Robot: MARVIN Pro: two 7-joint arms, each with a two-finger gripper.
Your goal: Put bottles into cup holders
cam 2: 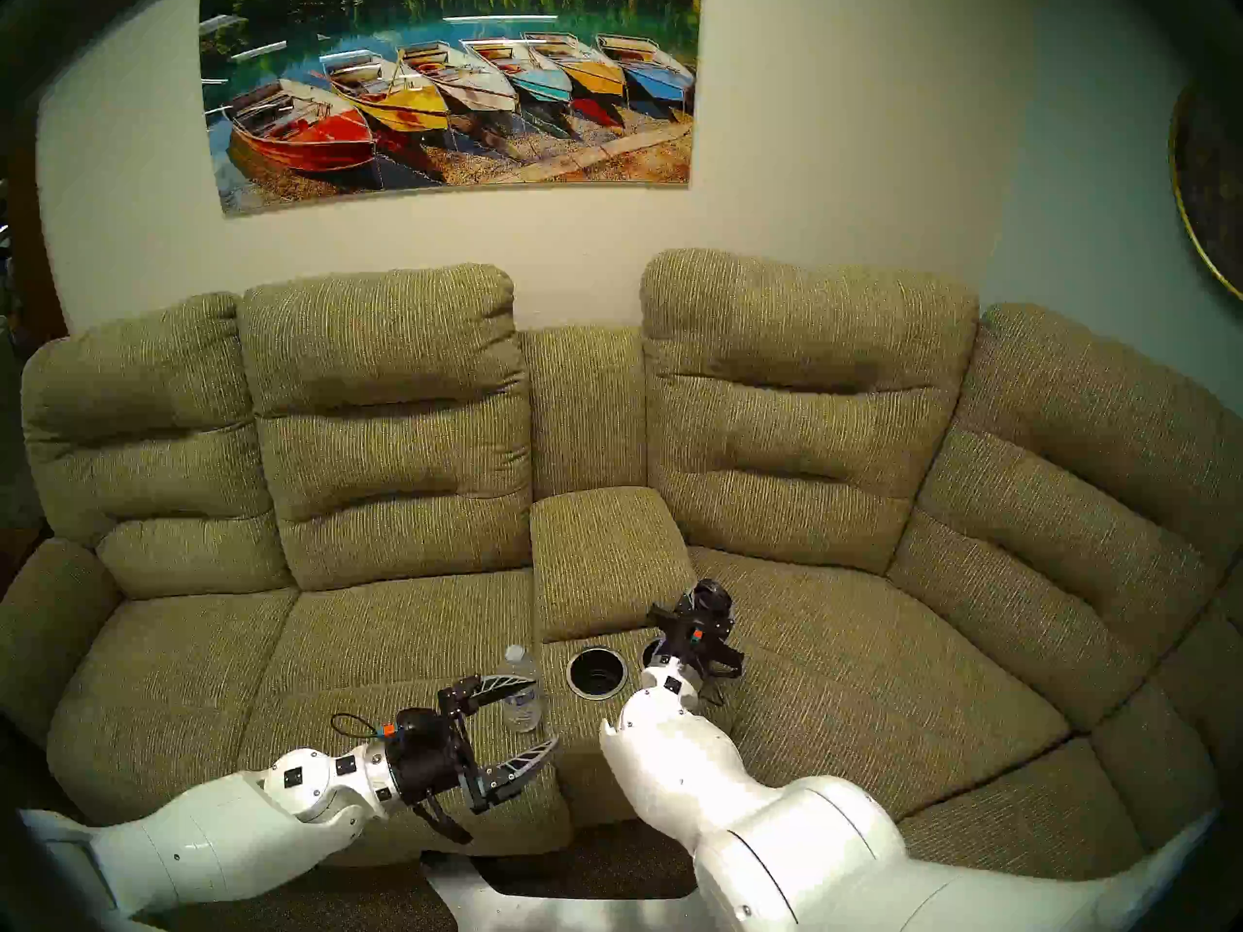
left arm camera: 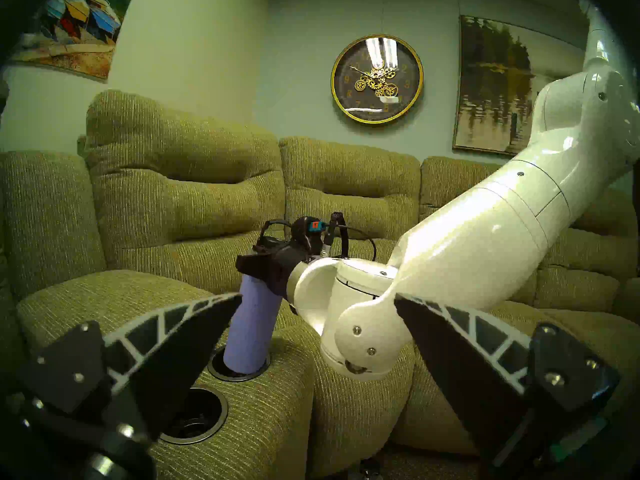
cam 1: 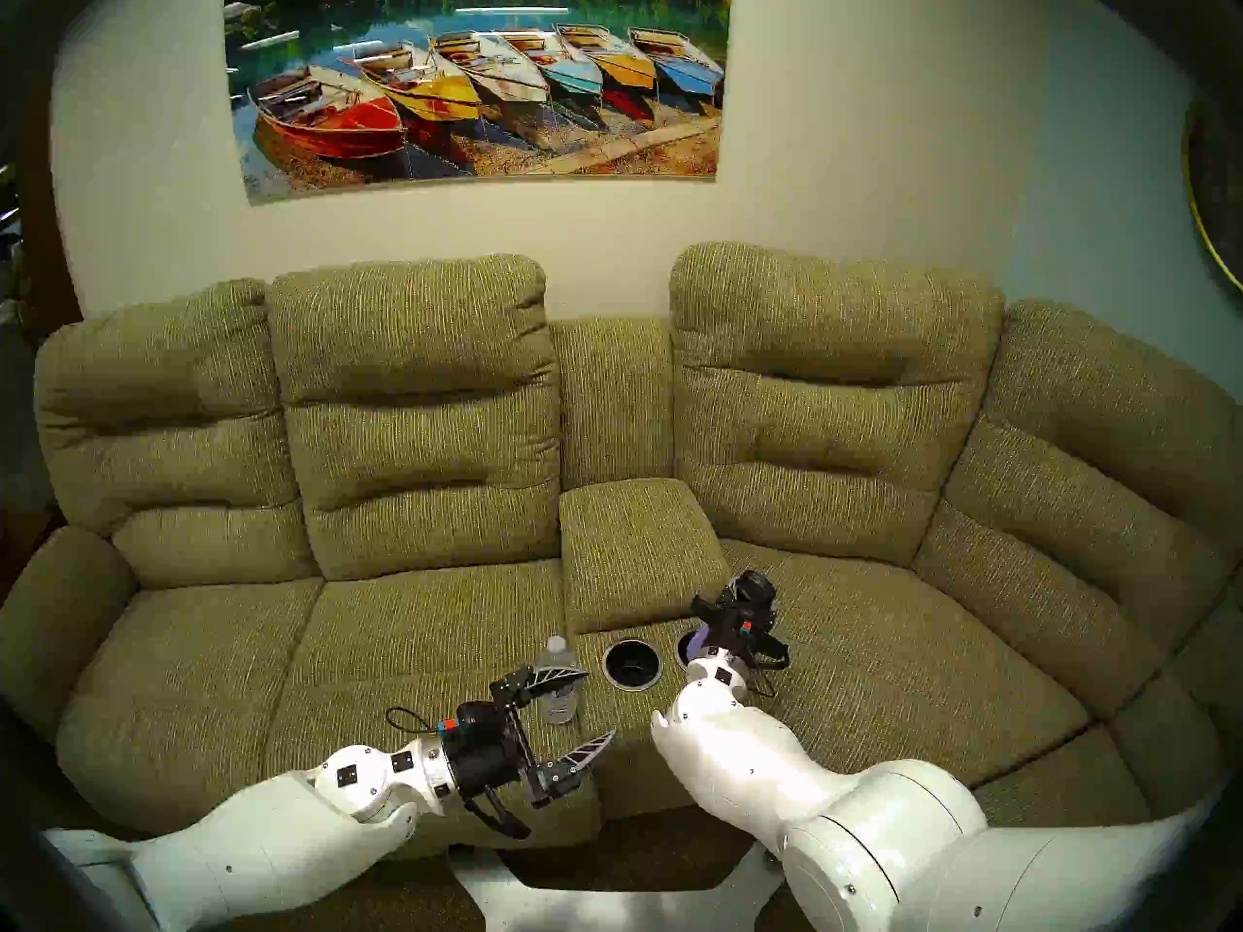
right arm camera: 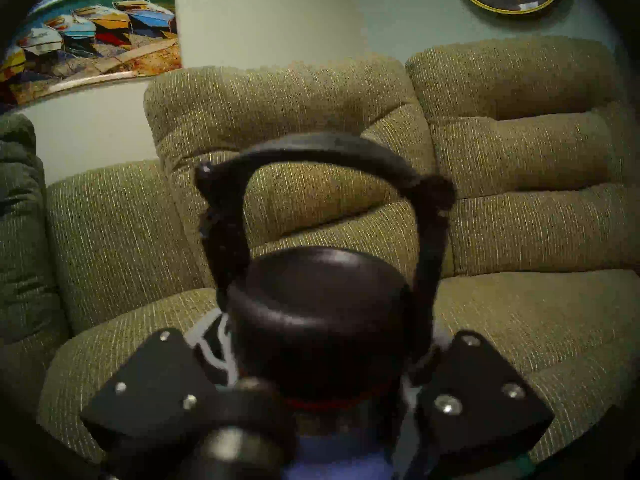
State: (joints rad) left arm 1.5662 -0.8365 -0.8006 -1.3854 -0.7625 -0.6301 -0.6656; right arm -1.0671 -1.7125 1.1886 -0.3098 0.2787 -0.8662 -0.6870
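Olive fabric sofa (cam 1: 417,641) with a centre console (cam 1: 632,547); two metal-rimmed cup holders sit at the console's front edge. Right hand (left arm camera: 266,264) is clamped around the upper body of the purple flask (left arm camera: 251,327), just under its black cap (right arm camera: 318,316) and loop handle (right arm camera: 325,150). Flask leans slightly, its base already inside the right cup holder (left arm camera: 239,373); whether it is fully seated cannot be told. Left cup holder (cam 1: 632,665) is empty, black ribbed inside. Left hand (cam 1: 578,709) is spread wide and holds nothing; the clear water bottle (cam 1: 558,685) stands upright on the seat cushion just left of the console, behind the upper finger in the head views, no contact visible. Judgement: flask is rigid metal, likely the heavier item, smooth-sided, so a firm high grip suits it and it should be straightened before release. Water bottle looks thin plastic, light, easily tipped on soft cushion and liable to buckle under hard squeeze; best taken mid-body at the label, gently, kept upright, then lowered into the left holder.
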